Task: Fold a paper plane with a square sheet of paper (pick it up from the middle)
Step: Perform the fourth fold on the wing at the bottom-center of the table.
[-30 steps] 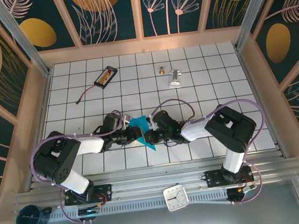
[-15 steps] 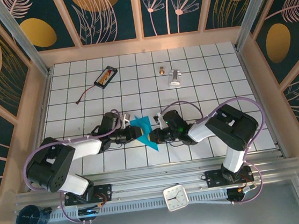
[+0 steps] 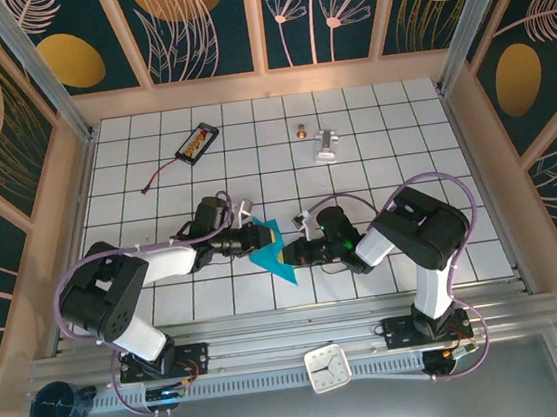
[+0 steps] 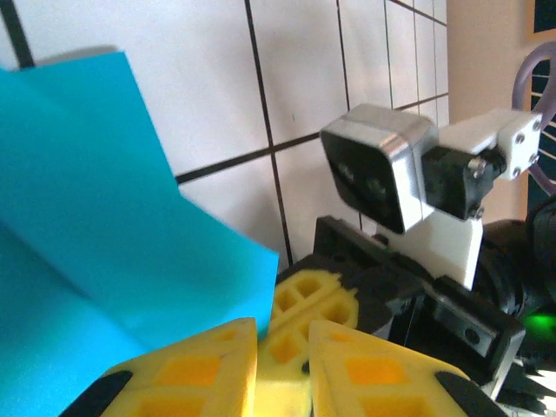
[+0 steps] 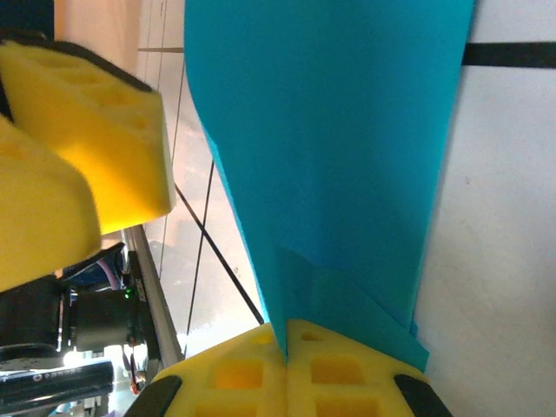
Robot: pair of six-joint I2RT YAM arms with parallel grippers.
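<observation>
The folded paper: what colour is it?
The paper is plain teal-blue, clearest in the right wrist view.

1. A robot lab test cell: two arms are bolted to a metal rail along the bottom of the frame.
2. A white grid table fills the centre, boxed in by framed leaf-print walls.
3. A clock sits at bottom centre, and a battery pack lies upper left.

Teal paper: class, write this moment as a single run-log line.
stage: mid-fold | right hand: shut on folded teal paper | left hand: at paper's edge, grip unclear
</observation>
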